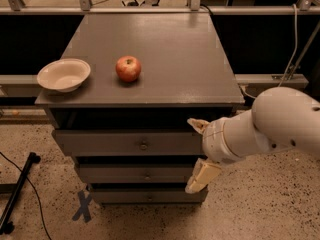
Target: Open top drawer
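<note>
The top drawer (120, 143) is the grey front panel just under the cabinet top, with a small round metal knob (143, 146) at its centre. It stands pulled out a little from the cabinet frame. My gripper (196, 154) is in front of the drawer's right end, at the end of the white arm (270, 129). Its two cream fingers (199, 125) are spread wide, one at the drawer's upper right corner and one lower, over the second drawer. It holds nothing. The knob is to the left of the gripper.
A grey cabinet top (165, 59) carries a red apple (128, 68) and a cream bowl (63, 75) at its left edge. Two more drawer fronts (135, 175) lie below. A black stand leg (17, 194) and a tape cross (82, 206) are on the speckled floor.
</note>
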Available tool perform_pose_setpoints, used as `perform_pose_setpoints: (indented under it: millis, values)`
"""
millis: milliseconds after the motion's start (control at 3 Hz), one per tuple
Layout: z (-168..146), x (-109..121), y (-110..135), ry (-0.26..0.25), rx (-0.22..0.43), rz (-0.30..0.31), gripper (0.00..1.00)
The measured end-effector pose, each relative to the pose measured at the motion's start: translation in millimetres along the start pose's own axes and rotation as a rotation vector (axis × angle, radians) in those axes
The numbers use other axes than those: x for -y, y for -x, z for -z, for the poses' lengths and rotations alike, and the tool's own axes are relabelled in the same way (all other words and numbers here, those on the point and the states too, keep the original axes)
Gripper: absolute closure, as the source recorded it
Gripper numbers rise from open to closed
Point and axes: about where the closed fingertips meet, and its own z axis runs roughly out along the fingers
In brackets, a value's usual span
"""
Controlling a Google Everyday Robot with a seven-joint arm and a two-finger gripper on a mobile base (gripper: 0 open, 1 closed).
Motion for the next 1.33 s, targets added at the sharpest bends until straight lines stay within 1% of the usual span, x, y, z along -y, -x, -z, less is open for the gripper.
perform_pose_setpoints:
  millis: [333, 667, 1000, 1333]
  values:
    - [-15.6, 12.8, -20.2, -0.040, -0.087, 0.097, 0.00]
    - [-29.0, 28.0, -31.5, -0.046, -0.112, 0.190, 0.00]
    - [-46.3, 46.4, -46.5, -0.051, -0.135, 0.265, 0.00]
    - [-58.3, 61.6, -62.4, -0.064, -0.138, 0.290, 0.00]
